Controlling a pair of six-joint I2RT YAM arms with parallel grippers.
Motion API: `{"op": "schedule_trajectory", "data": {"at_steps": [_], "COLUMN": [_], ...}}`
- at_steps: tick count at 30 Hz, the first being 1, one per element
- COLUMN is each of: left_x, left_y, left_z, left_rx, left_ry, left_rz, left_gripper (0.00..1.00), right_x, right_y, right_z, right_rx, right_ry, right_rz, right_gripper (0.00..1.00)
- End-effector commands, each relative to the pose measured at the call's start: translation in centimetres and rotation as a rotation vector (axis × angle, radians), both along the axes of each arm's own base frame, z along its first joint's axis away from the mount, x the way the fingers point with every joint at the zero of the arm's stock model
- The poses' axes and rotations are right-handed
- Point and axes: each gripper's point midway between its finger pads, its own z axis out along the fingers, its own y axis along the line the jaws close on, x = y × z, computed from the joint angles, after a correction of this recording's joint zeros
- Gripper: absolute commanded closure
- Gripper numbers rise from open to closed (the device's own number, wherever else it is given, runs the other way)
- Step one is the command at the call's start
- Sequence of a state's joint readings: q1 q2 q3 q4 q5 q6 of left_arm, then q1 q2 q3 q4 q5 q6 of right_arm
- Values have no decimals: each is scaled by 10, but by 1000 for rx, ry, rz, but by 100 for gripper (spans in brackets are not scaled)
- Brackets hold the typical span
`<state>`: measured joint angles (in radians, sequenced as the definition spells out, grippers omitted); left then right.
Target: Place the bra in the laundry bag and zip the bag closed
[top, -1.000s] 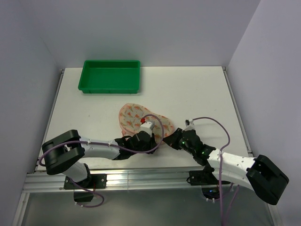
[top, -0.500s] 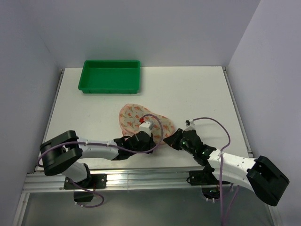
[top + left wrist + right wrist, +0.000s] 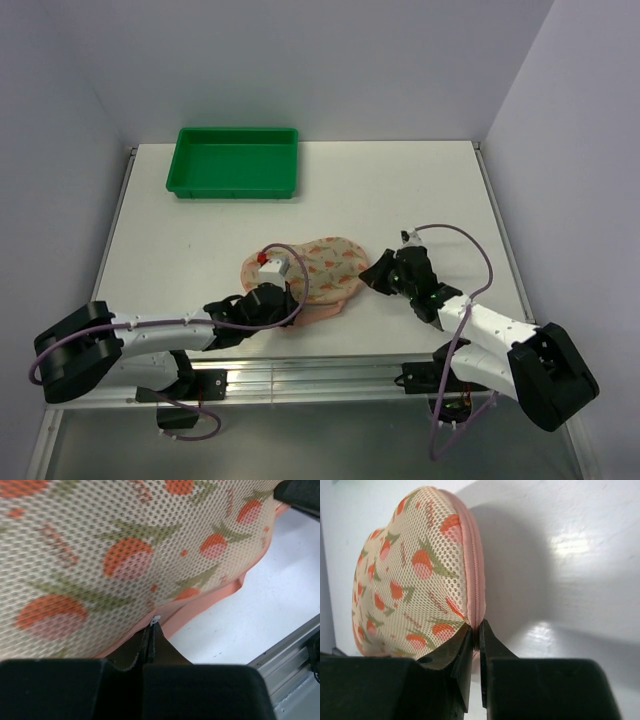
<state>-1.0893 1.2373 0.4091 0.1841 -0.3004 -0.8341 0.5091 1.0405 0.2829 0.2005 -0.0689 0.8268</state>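
Note:
The laundry bag (image 3: 318,266), pale pink mesh with orange-and-green print, lies on the white table between my two grippers. My left gripper (image 3: 283,303) is at its near left edge, shut on the small white zipper pull (image 3: 155,620) at the pink zipper edging; the left wrist view is filled by the bag (image 3: 125,555) above the gripper (image 3: 150,631). My right gripper (image 3: 373,274) is at the bag's right end. In the right wrist view that gripper (image 3: 478,629) is shut on the pink zipper seam of the bag (image 3: 415,580). The bra is out of view.
A green plastic tray (image 3: 182,172) stands at the far left of the table. The metal rail (image 3: 300,375) runs along the near table edge, just on the near side of the left gripper. Grey walls close in the table on the left, back and right.
The left gripper has moved left along the bag's near edge. The right gripper has moved a little farther away. The bag has turned to lie more crosswise.

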Motion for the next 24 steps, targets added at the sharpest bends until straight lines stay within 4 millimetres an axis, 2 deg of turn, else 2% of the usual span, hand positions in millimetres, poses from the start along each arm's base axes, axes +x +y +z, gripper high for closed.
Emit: {"op": "schedule_trajectory", "data": {"at_steps": [1,2,3,4,5,6,7,8,9,11,14,15,17,24], "left_x": [0,2,3,5,4,4,8,7,8,12,14,13,13,6], "left_y": [20,18,16,9,3,-2,-12,-19,-25,-42,-60,-65,-72,-79], "left_z": [-6,-2,-1,6,10,10,20,19,22,31,40,43,45,38], "left_rx": [45,37,36,11,-10,-17,-58,-65,-78,-115,-154,-168,-188,-201], "left_ry": [7,1,1,-10,-5,-1,-15,-5,-5,-14,-18,-15,-13,16], "left_rz": [37,37,33,28,12,2,-9,-27,-39,-66,-104,-117,-136,-170], "left_gripper": [100,100,100,100,100,100,100,100,100,100,100,100,100,100], "right_x": [31,35,35,35,31,26,19,14,8,-6,-22,-27,-36,-36], "right_y": [-16,-13,-11,-9,-4,0,2,2,7,9,21,30,39,55], "right_z": [20,27,30,31,33,34,35,35,44,37,43,51,52,39], "right_rx": [-72,-67,-59,-51,-29,-12,22,42,71,117,217,271,309,345], "right_ry": [-78,-91,-93,-90,-82,-79,-78,-79,-106,-80,-86,-95,-85,-40], "right_rz": [-48,-40,-30,-24,-1,12,11,8,20,4,-2,0,18,6], "right_gripper": [85,81,72,51,41,27,23,21,20,19,19,19,19,19]}}
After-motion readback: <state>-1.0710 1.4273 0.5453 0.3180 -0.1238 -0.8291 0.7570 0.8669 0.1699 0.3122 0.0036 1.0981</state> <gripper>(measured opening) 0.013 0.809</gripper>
